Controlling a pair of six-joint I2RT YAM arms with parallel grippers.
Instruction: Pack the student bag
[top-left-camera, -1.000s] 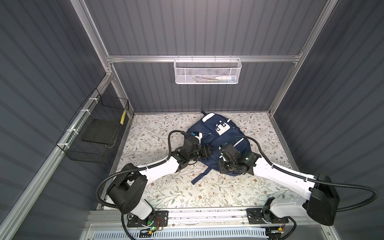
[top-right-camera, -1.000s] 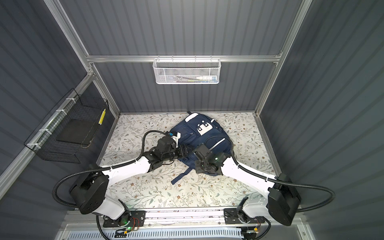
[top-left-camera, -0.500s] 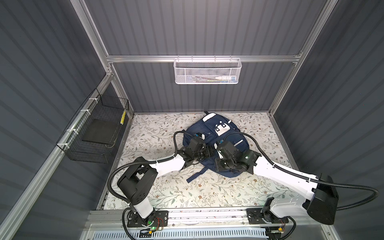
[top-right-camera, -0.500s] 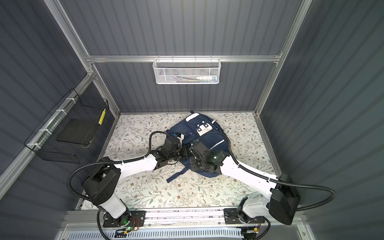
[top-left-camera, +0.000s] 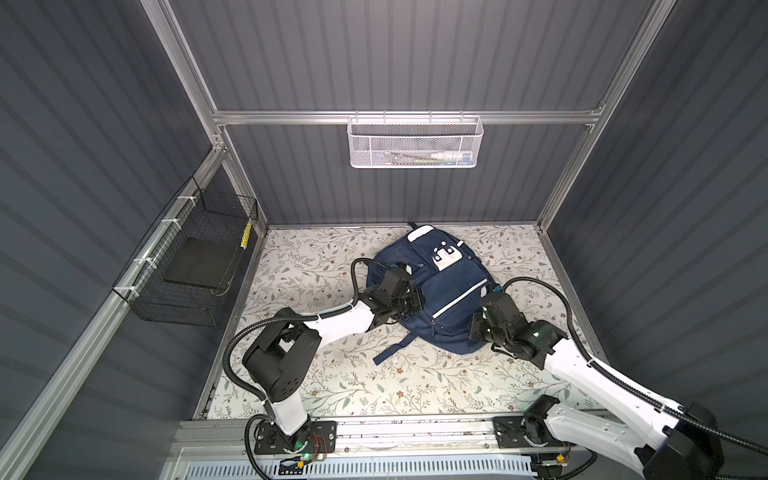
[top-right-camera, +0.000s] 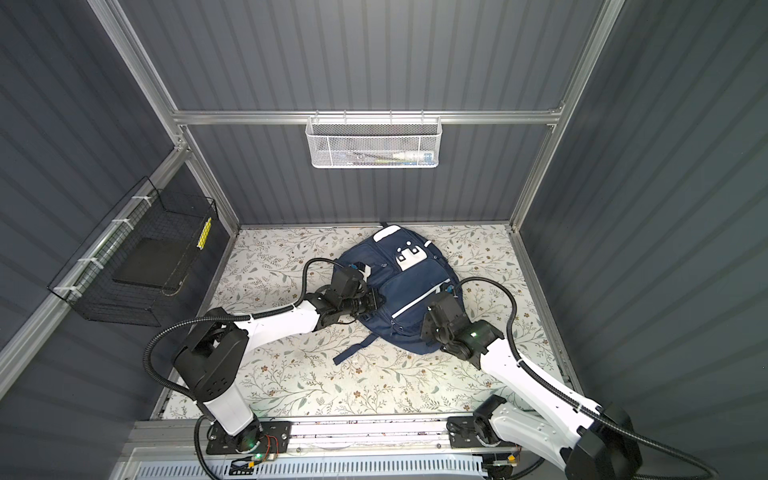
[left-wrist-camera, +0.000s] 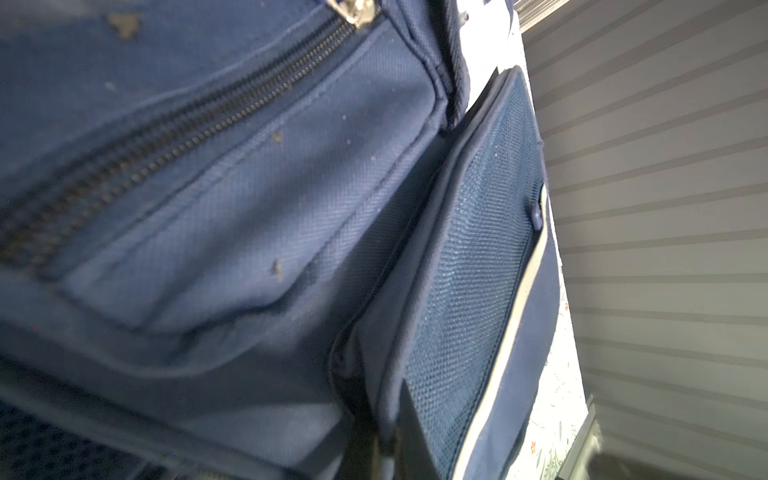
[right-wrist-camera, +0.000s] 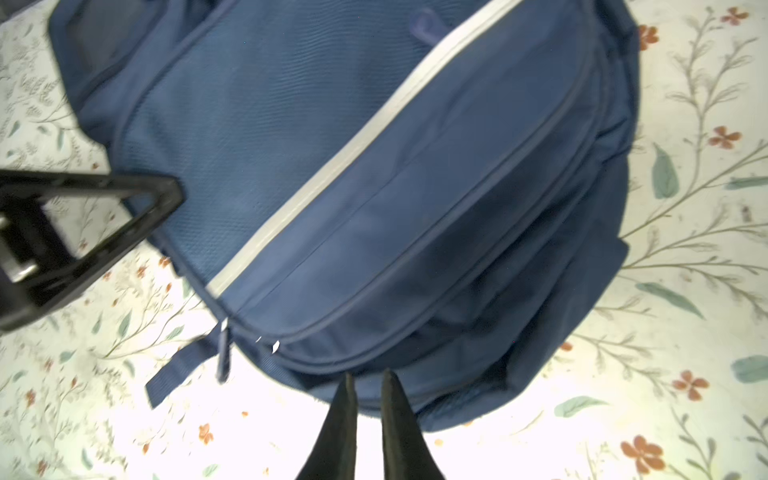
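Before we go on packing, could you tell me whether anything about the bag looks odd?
Brownish specks dot the bag beside a zip, like dirt, and one strap trails loose across the table.

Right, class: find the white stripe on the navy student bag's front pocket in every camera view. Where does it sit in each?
Top view: white stripe, diagonal across the student bag, mid-picture.
Top view: same diagonal, mid-picture.
Left wrist: pale band edging the mesh panel, beside the grey wall.
Right wrist: long diagonal through the middle.
Shared landmark: the floral table cover, in all four.
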